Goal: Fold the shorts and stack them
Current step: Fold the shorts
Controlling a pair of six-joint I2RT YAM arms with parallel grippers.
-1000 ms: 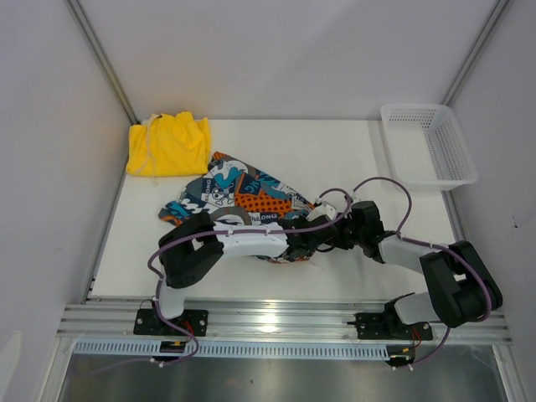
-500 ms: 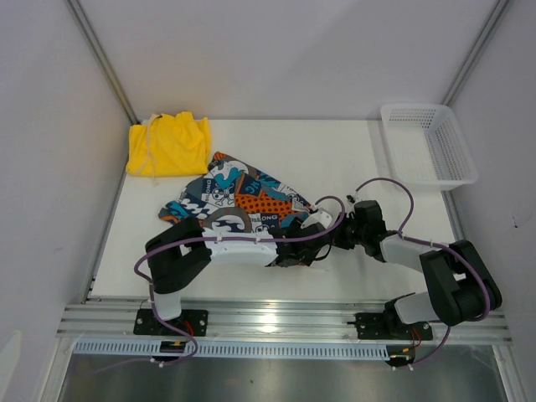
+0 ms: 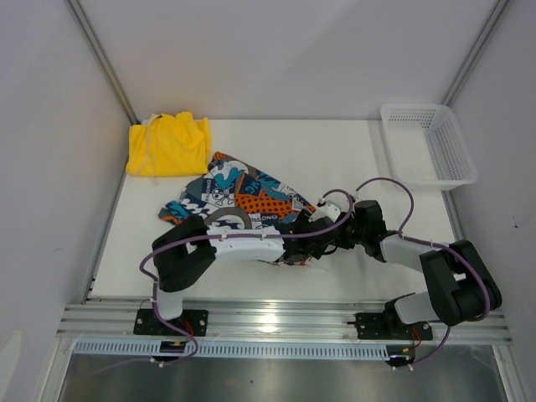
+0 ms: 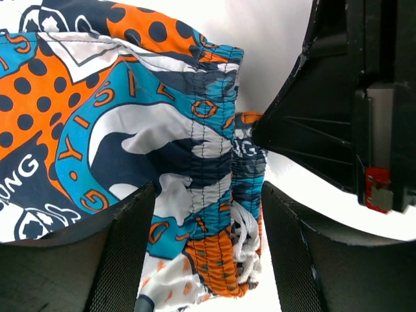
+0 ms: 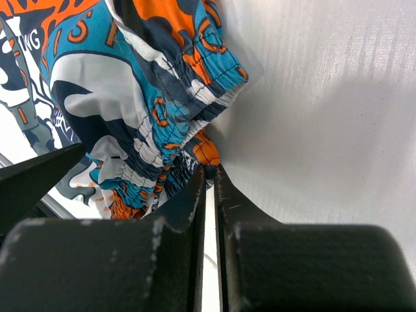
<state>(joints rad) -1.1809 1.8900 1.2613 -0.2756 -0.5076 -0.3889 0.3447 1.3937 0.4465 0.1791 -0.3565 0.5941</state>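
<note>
Left claw point(image 4: 208, 188) stands wide astride the printed shorts point(image 4: 130, 130); right claw point(image 5: 209, 174) nearly closed, seemingly pinching the same shorts.

Your left gripper point(image 4: 207, 224) holds its fingers point(image 4: 123, 253) wider apart around the waistband of the printed shorts point(image 3: 243, 197) than a second ago. The left arm point(image 3: 251, 244) lies slightly lower in the top view than then, yet higher than half a second ago.
</note>
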